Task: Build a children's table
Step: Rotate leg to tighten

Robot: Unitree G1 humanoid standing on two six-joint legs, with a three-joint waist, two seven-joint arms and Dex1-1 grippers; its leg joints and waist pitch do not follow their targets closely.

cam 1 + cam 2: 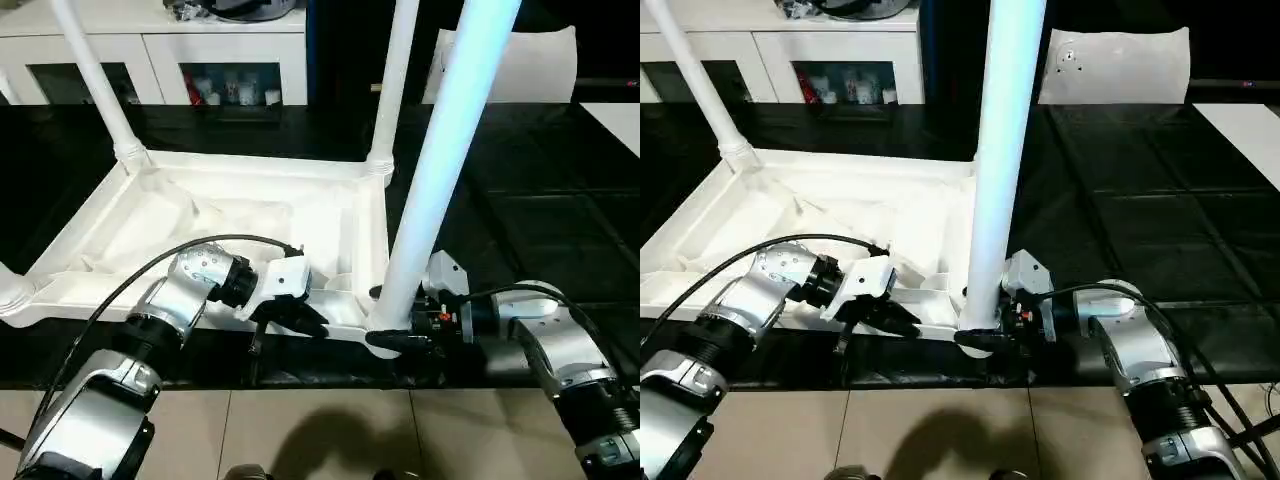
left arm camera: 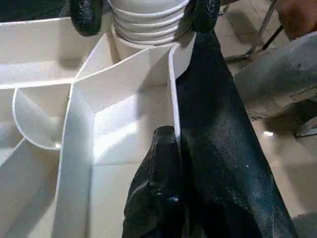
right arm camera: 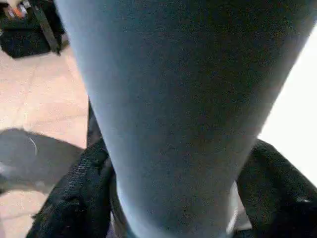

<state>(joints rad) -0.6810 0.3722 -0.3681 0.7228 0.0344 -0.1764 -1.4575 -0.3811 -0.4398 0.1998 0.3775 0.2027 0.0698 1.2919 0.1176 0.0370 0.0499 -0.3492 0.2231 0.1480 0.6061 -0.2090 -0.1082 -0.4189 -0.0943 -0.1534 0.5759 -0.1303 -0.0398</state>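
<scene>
A: Where's the tabletop (image 1: 230, 215)?
B: Upside down on the black bench (image 1: 560, 210), ribs up. Left gripper (image 2: 171, 148) pinched shut on its near rim, prob. to steady it.
A: Right gripper (image 1: 392, 340)?
B: Fingers round the near-corner leg (image 1: 440, 170) base at its socket; clamped or loose, can't tell.

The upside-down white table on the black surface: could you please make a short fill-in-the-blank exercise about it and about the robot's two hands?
1. The table top lies with its ribbed underside facing ____.
2. The left hand is shut on the near ____ of the table top.
3. The right hand has one black finger on each side of the near right leg, at its ____ end.
4. In the left eye view, ____ legs stand up from the far corner sockets.

Missing words: up; rim; lower; two
</scene>
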